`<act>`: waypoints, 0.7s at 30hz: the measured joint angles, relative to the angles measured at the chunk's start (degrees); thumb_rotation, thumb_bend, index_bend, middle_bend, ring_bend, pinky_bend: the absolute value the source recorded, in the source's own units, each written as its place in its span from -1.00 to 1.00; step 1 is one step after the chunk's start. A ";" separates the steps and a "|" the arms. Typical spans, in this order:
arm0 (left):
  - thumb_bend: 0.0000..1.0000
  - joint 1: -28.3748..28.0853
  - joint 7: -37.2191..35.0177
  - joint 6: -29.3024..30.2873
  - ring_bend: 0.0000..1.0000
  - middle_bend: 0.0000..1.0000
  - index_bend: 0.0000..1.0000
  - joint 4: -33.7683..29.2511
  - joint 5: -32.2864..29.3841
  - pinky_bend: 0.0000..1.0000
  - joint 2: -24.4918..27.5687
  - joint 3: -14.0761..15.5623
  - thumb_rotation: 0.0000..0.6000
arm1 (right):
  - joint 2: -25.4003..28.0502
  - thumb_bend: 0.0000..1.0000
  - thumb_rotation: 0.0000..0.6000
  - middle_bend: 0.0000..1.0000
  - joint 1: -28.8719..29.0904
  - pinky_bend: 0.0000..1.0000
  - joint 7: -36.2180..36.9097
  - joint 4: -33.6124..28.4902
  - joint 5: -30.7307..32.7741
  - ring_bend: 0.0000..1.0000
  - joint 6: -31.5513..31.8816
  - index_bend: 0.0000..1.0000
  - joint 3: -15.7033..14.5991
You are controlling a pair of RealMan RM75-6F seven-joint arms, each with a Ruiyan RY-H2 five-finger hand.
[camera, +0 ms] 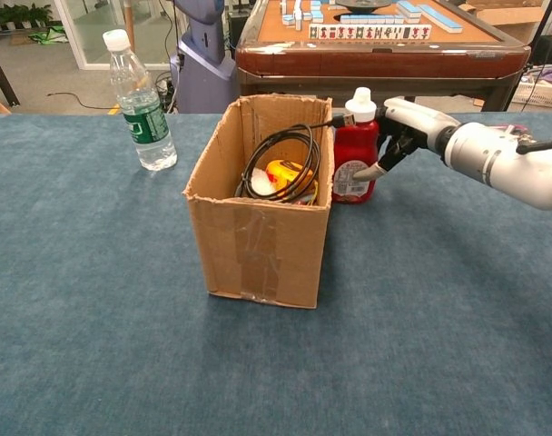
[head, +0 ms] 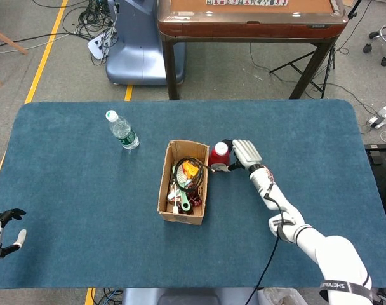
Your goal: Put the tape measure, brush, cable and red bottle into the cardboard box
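The red bottle (head: 218,157) (camera: 353,156) with a white cap stands upright on the table, touching the right wall of the cardboard box (head: 164,183) (camera: 258,245). My right hand (head: 242,154) (camera: 405,123) wraps around it from the right; the thumb presses on the label and the fingers curve behind the neck. Inside the box lie the coiled black cable (camera: 280,159), the yellow tape measure (head: 189,169) (camera: 285,173) and the green-handled brush (head: 182,190). My left hand (head: 1,232) rests at the table's near left edge, fingers apart, holding nothing.
A clear water bottle (head: 122,130) (camera: 138,104) with a green label stands to the far left of the box. Beyond the blue table (head: 85,210) are a wooden mahjong table (head: 250,19) and a blue machine base (head: 133,44).
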 measured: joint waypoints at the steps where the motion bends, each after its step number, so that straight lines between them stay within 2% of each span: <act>1: -0.29 0.00 -0.02 0.00 -0.30 -0.18 -0.32 -0.01 0.01 0.10 0.02 0.00 1.00 | -0.12 -0.56 1.00 0.15 -0.06 0.09 0.04 0.10 -0.02 -0.05 0.35 0.03 0.05; 4: -0.29 0.02 -0.09 0.07 -0.30 -0.18 -0.32 -0.07 0.01 0.10 0.06 -0.03 1.00 | -0.40 -0.54 1.00 0.21 -0.36 0.15 0.38 0.42 -0.28 0.00 1.96 0.08 0.10; 11: -0.29 -0.07 0.08 -0.19 -0.30 -0.18 -0.32 0.08 -0.06 0.10 0.00 0.02 1.00 | 0.65 -0.54 1.00 0.23 -1.67 0.17 0.96 -0.61 -1.58 0.02 6.87 0.11 -0.17; 21: -0.29 -0.34 0.54 -0.81 -0.30 -0.18 -0.32 0.30 -0.56 0.10 -0.26 -0.04 1.00 | 8.42 -0.54 1.00 0.23 -3.98 0.17 -1.65 -10.90 -1.62 0.02 12.79 0.11 1.40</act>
